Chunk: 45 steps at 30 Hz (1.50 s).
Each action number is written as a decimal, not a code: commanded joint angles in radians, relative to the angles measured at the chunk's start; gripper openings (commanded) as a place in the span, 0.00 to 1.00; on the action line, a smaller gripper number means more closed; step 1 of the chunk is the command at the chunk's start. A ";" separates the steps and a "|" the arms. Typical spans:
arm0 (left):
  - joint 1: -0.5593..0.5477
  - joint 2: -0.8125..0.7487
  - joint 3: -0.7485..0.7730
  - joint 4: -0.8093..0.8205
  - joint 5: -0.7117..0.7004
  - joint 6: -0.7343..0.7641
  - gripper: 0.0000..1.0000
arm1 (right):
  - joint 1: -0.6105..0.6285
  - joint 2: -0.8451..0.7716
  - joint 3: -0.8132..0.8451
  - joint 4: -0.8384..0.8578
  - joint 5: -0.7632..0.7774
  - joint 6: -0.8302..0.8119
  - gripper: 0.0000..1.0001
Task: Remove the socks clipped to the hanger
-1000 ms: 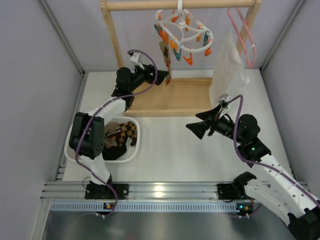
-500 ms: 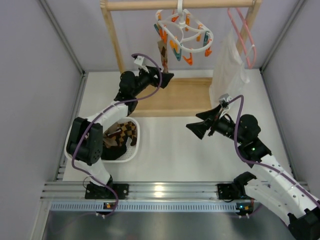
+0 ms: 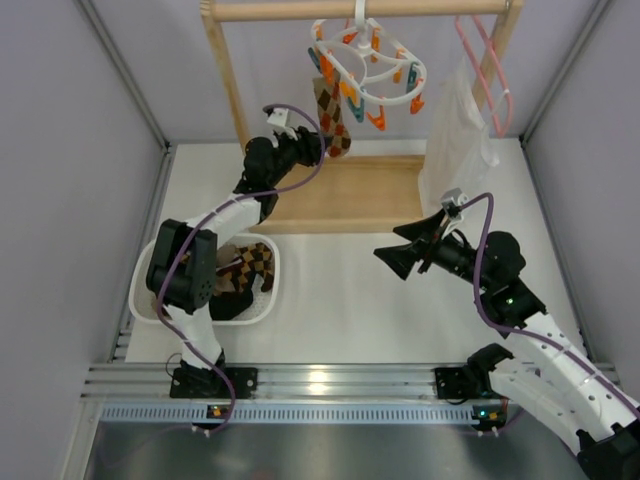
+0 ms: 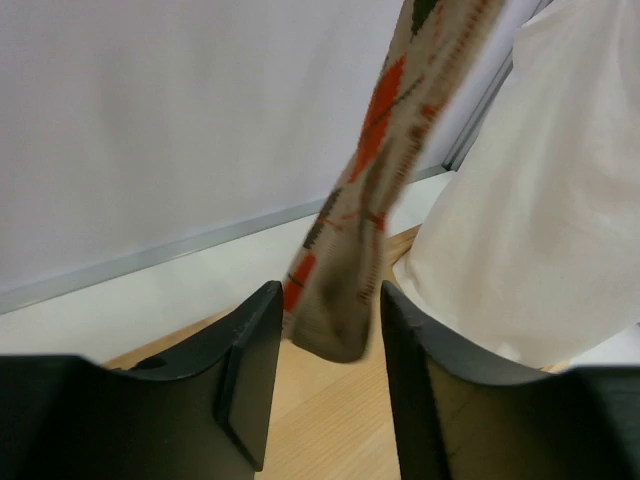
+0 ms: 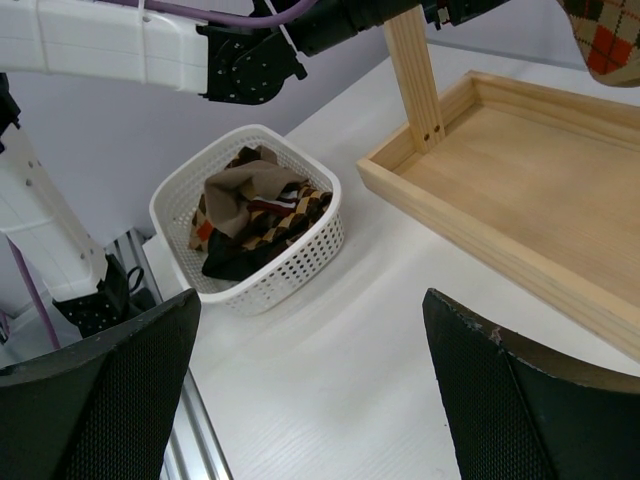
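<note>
One tan, brown and orange argyle sock (image 3: 333, 118) is all I can see left on the white plastic oval hanger (image 3: 370, 72) with its orange and teal clips. From overhead, its long axis runs straight down from the hanger. The left pincer (image 3: 318, 148) sits at the sock's lower end, just below the hanger. The right pincer (image 3: 395, 258) hovers well away from the hanger over the white worktop (image 3: 330, 290), so the left arm is plainly nearer. More socks lie in a white mesh plastic basket (image 3: 275, 285), far from the hanger.

Through the left wrist camera, the sock (image 4: 380, 150) dangles between the black fingers (image 4: 250, 370). The pincer is about half open with cloth close to each side, and I cannot tell whether it has a grip. I'd judge the pull must go downward, away from the hanger.

Through the right wrist camera, that pincer (image 5: 310, 340) is spread wide and empty.
</note>
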 commanded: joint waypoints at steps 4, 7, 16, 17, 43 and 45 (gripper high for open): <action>-0.028 -0.020 0.023 0.062 -0.031 0.038 0.23 | 0.015 0.004 0.006 0.021 -0.005 -0.018 0.88; -0.034 -0.028 0.028 0.061 -0.060 0.038 0.10 | 0.013 0.010 0.009 0.016 0.014 -0.026 0.88; -0.034 -0.032 0.050 0.061 -0.078 0.039 0.57 | 0.013 -0.021 0.020 -0.014 0.031 -0.035 0.88; -0.036 -0.023 0.054 0.061 -0.077 0.038 0.54 | 0.013 -0.023 0.022 -0.016 0.029 -0.033 0.88; -0.599 -0.158 -0.001 -0.021 -0.992 0.499 0.00 | 0.013 -0.107 0.486 -0.540 0.435 -0.130 0.90; -0.649 -0.141 0.051 -0.021 -1.069 0.565 0.00 | 0.013 -0.078 0.555 -0.583 0.452 -0.144 0.90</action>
